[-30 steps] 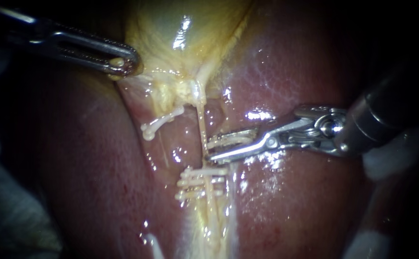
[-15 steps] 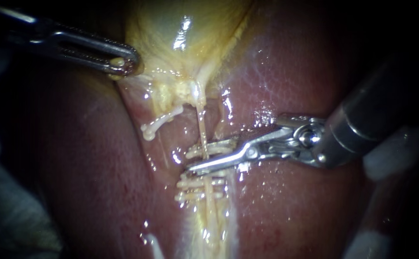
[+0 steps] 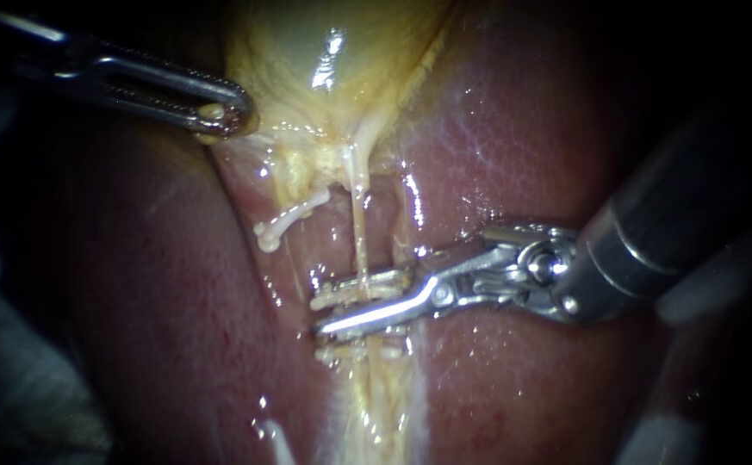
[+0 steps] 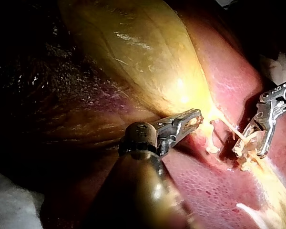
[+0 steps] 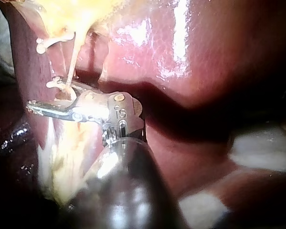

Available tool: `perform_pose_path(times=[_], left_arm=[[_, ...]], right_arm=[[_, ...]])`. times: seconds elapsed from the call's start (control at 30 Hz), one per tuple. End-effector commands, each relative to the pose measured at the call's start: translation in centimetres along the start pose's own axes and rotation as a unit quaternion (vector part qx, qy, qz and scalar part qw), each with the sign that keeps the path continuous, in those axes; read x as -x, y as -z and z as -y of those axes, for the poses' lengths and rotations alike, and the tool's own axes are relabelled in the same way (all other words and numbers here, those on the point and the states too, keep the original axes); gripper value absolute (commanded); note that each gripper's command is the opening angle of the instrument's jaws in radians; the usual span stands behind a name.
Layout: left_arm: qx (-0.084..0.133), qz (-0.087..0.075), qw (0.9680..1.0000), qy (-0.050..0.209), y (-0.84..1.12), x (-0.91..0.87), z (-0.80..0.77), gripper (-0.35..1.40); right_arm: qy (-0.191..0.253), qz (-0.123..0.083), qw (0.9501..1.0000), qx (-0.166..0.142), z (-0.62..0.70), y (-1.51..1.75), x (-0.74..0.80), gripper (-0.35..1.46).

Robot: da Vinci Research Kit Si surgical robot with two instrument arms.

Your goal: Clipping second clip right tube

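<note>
The right tube [image 3: 360,232] is a thin pale strand running down from the gallbladder [image 3: 307,52]. My right instrument [image 3: 317,317] comes in from the right. Its jaws are open, carry a white clip [image 3: 363,288] and straddle the tube, which passes between them. Just below the jaws, a white clip [image 3: 350,351] sits on the same tube. Another clip [image 3: 289,222] sits on the tube to the left. My left instrument [image 3: 220,116] is shut on the gallbladder's lower edge and holds it up. The left wrist view shows that grip [image 4: 193,119] and the right instrument [image 4: 257,140].
Dark red liver [image 3: 513,138] lies on both sides of the tubes. White gauze [image 3: 694,301] shows at the right edge, behind the right shaft. In the right wrist view the jaws [image 5: 38,107] reach across the tube [image 5: 71,62].
My right instrument has moved left and down against the tissue. Its jaws, which were beside the tube, now reach across it just above the lower clip. The left instrument has stayed still.
</note>
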Motion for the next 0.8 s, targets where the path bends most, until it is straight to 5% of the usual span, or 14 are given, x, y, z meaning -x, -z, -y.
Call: perform_pose_path(times=[0.03, 0.33, 0.8], left_arm=[[0.000, 0.000, 1.0000, 0.000, 0.00, 0.00, 0.00, -0.35], [0.000, 0.000, 1.0000, 0.000, 0.00, 0.00, 0.00, -0.35], [0.000, 0.000, 1.0000, 0.000, 0.00, 0.00, 0.00, -0.35]], right_arm=[[-0.001, -0.001, 1.0000, 0.000, 0.02, 0.00, -0.01, 0.50], [-0.001, 0.000, 1.0000, -0.004, 0.03, 0.04, -0.03, 0.36], [-0.008, 0.015, 0.9997, -0.020, 0.05, 0.10, 0.00, -0.35]])
